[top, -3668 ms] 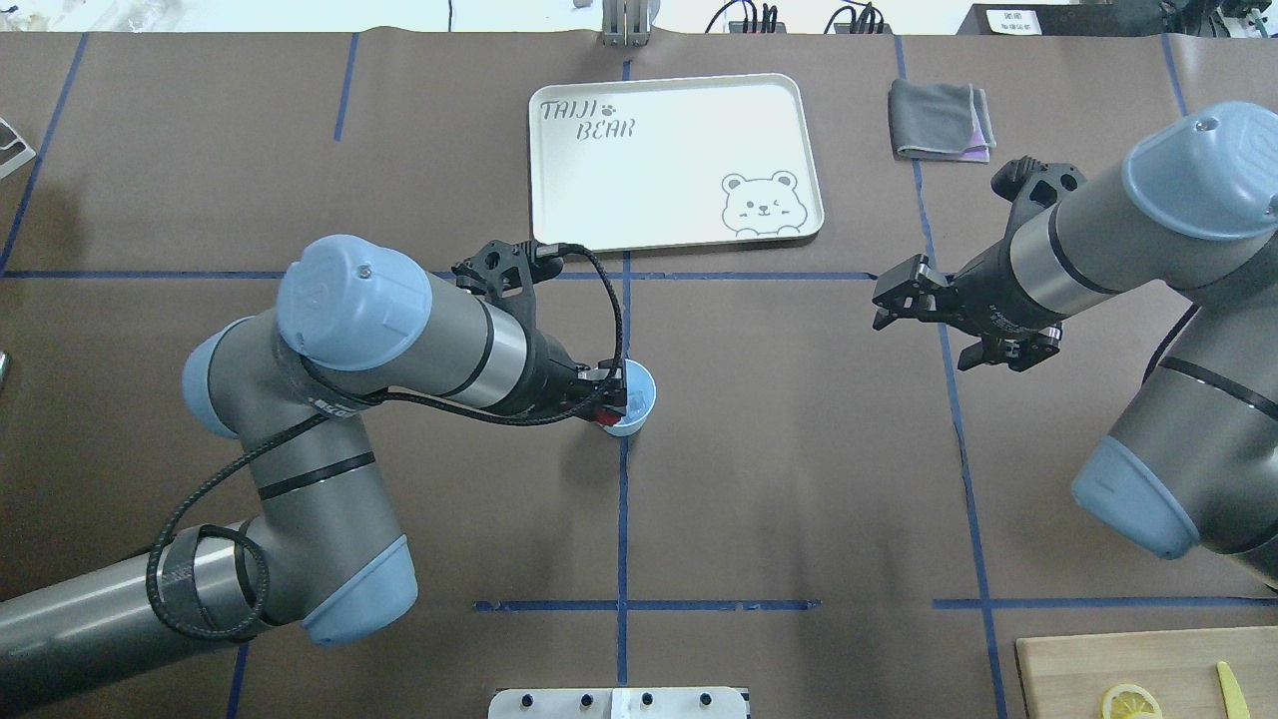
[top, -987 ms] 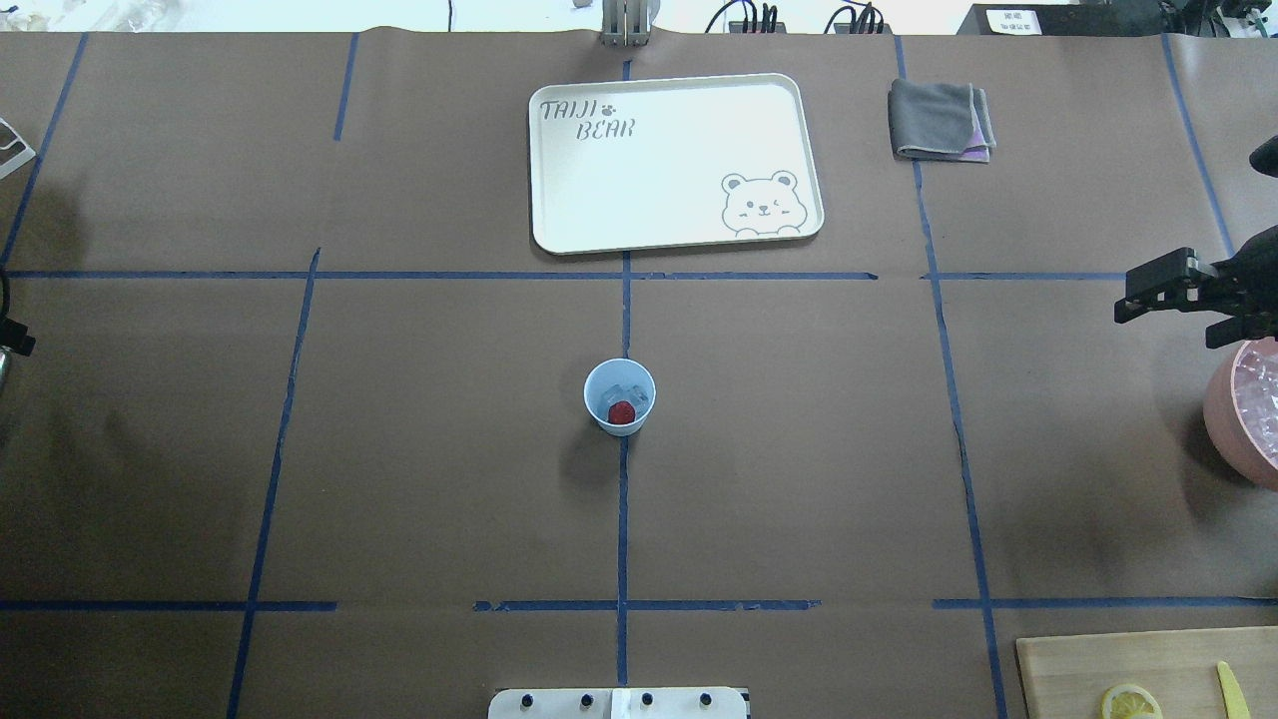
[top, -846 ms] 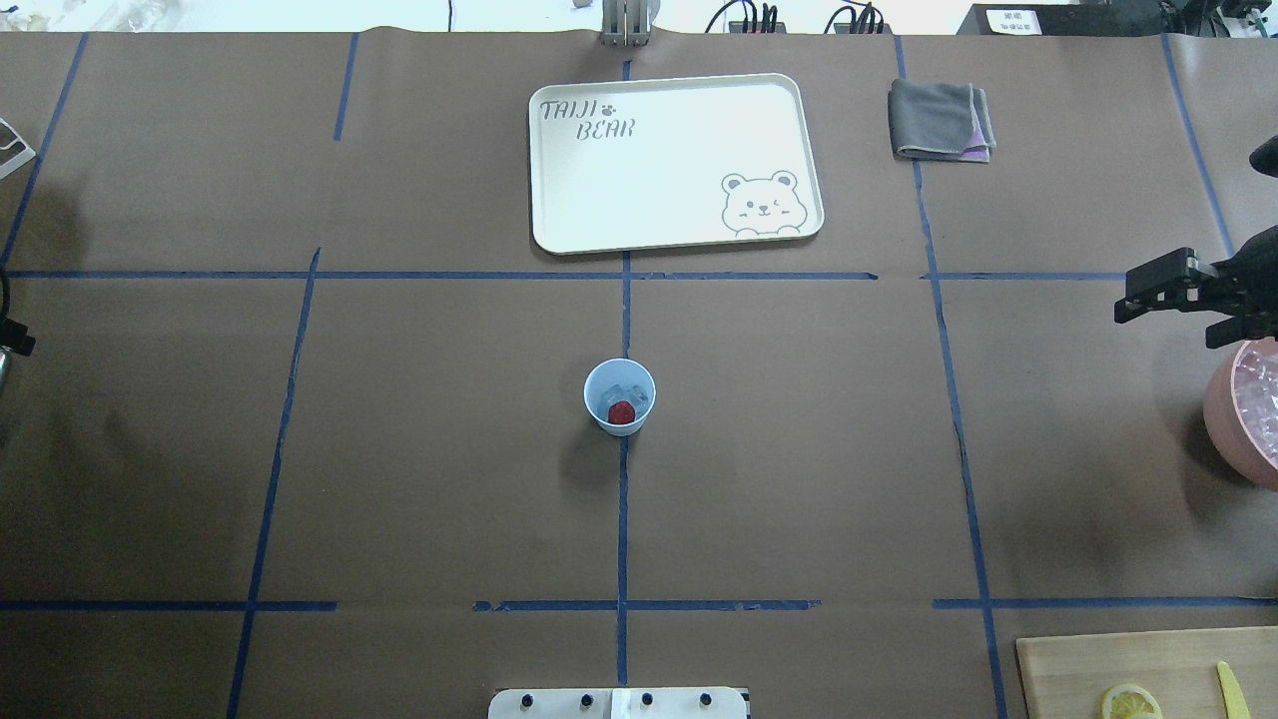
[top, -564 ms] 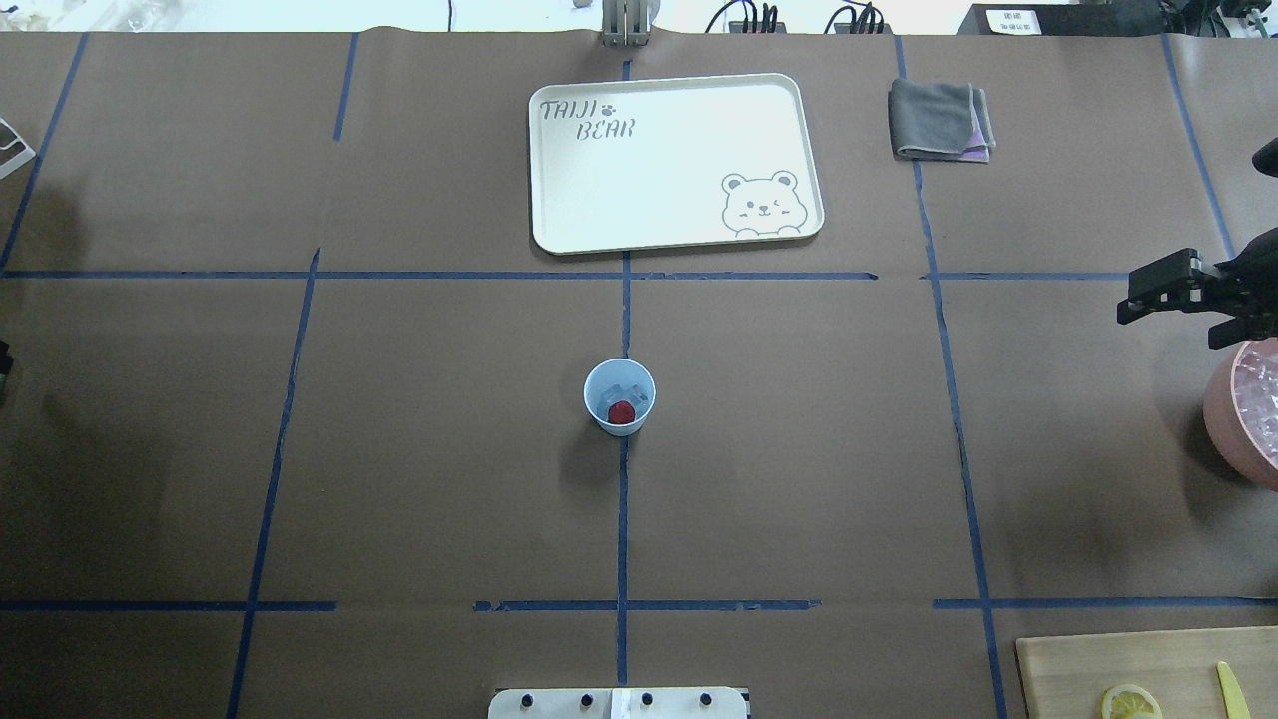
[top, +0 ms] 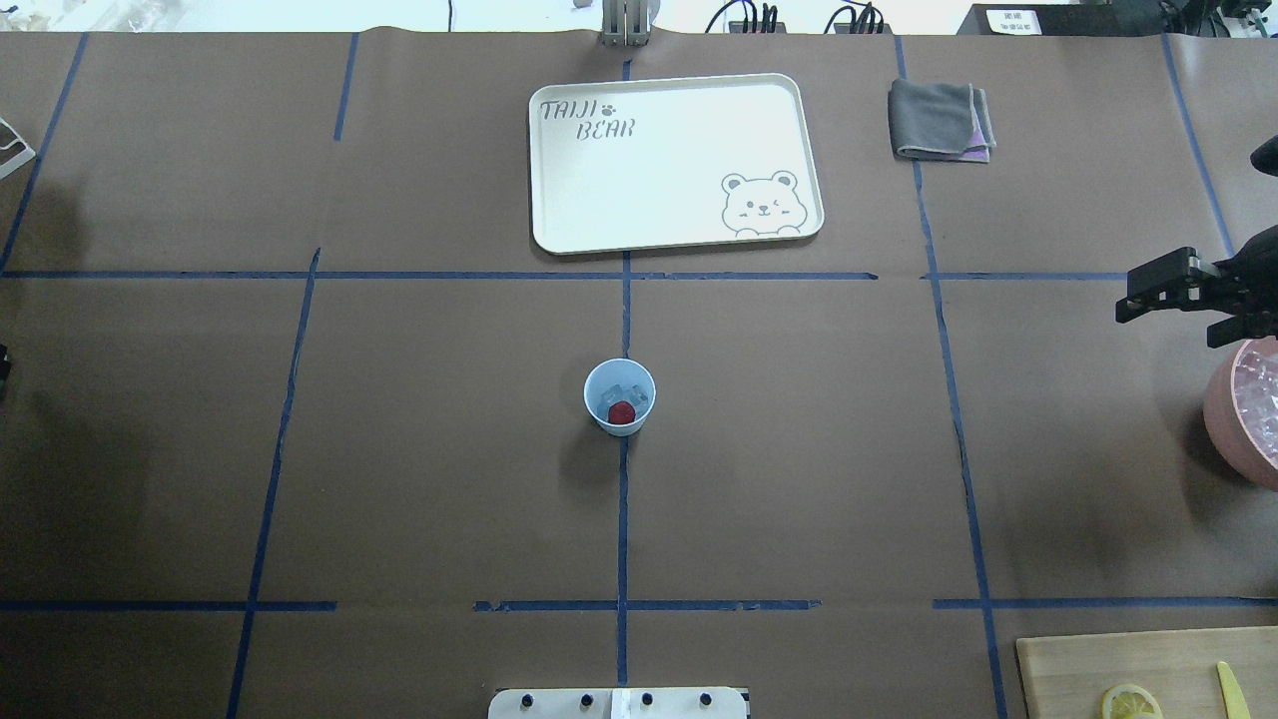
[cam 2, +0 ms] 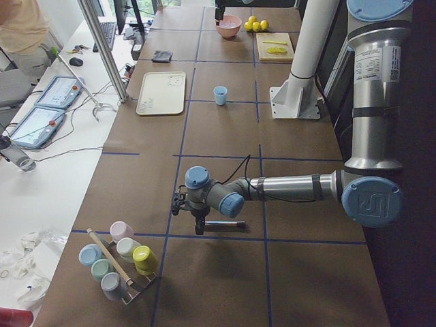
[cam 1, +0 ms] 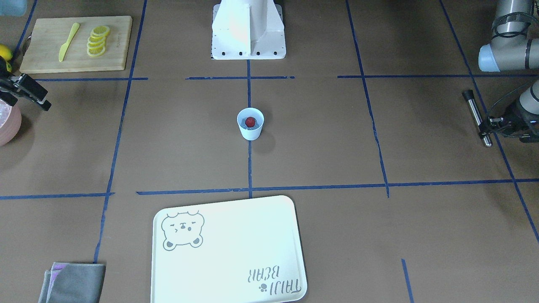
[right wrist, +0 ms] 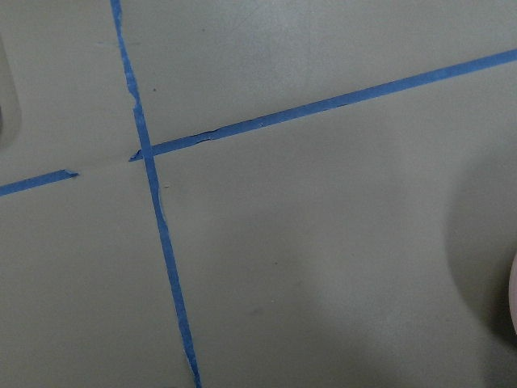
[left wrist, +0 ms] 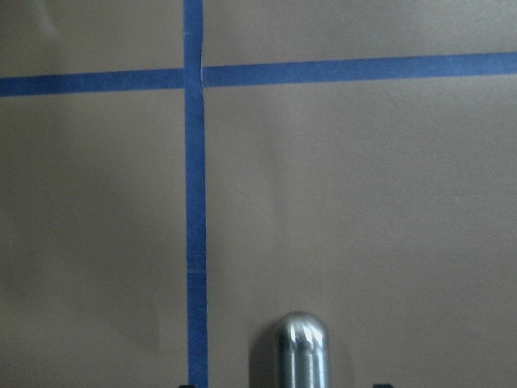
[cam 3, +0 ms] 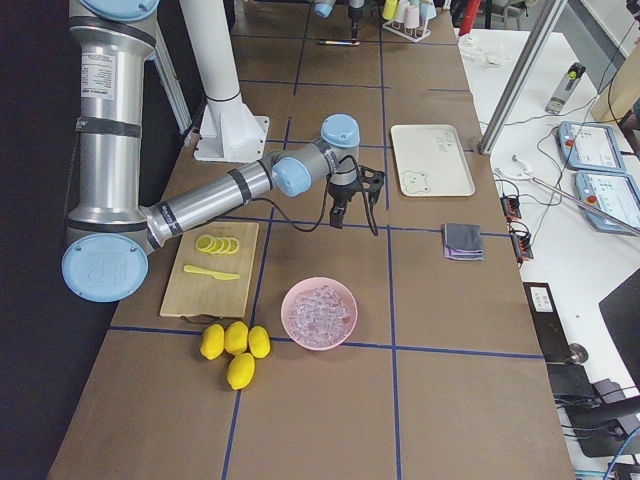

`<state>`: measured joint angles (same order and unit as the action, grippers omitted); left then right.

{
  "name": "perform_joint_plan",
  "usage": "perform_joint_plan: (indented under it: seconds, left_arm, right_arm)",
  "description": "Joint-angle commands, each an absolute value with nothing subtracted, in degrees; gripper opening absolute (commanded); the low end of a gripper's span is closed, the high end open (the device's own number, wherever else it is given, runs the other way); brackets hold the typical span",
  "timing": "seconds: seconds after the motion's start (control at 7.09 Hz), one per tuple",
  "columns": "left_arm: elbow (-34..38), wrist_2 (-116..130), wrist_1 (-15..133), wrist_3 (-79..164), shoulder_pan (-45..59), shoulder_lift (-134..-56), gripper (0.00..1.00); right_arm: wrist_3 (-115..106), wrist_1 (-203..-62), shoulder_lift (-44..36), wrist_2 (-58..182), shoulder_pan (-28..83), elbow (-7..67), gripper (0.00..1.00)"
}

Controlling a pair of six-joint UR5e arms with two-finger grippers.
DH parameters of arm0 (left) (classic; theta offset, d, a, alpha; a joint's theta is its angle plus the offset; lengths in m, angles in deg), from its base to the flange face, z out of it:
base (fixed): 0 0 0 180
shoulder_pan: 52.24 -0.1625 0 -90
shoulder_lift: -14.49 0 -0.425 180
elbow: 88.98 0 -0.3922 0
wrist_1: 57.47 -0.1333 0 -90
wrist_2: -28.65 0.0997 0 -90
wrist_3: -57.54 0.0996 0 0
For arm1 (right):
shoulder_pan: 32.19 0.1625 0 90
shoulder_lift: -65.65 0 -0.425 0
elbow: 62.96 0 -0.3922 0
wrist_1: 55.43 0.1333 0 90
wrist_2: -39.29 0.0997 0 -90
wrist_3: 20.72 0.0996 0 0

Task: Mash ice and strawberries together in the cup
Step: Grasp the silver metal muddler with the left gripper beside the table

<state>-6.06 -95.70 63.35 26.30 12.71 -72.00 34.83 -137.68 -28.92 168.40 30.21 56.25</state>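
front view: the cup [cam 1: 250, 127] is standing mid table [cam 1: 320, 147], strawberry [cam 1: 250, 122] inside; left fingers [cam 1: 493, 123] are straddling the metal masher [cam 1: 475, 114] far away.
overhead: ice [top: 631, 390] is lying beside the strawberry; right fingers [top: 1158, 272] are hanging released, empty.
left wrist: fingers are sitting unclenched, so centring on the masher before squeezing seems wise.

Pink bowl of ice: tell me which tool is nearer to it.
Right. The right tool hovers just beside the pink bowl, close to its rim. The left tool is far off at the opposite end, over a metal rod.
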Motion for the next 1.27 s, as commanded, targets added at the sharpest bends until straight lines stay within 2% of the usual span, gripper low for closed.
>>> perform_joint_plan:
  seconds: [0.0, 0.56, 0.71, 0.85, 1.13]
  left_arm:
    - [-6.36, -95.8, 63.38, 26.25, 12.36, -72.08, 0.78]
    - [-6.71, -97.28, 64.42, 26.34, 10.78, -72.25, 0.78]
    - [-7.15, -98.77, 65.04, 26.25, 10.78, -72.17, 0.65]
    - [-7.24, -98.79, 65.05, 26.34, 10.78, -72.17, 0.23]
    - [-7.77, -98.7, 65.22, 26.43, 10.78, -72.17, 0.04]
  right_arm:
    - [34.83, -137.61, -28.92, 168.4, 30.21, 56.22, 1.0]
    - [34.83, -137.7, -28.83, 168.4, 30.21, 56.13, 1.0]
    - [34.83, -137.7, -28.74, 168.4, 30.21, 56.13, 1.0]
    - [34.83, -137.7, -28.83, 168.4, 30.21, 56.13, 1.0]
    - [34.92, -137.7, -28.83, 168.4, 30.21, 56.22, 1.0]
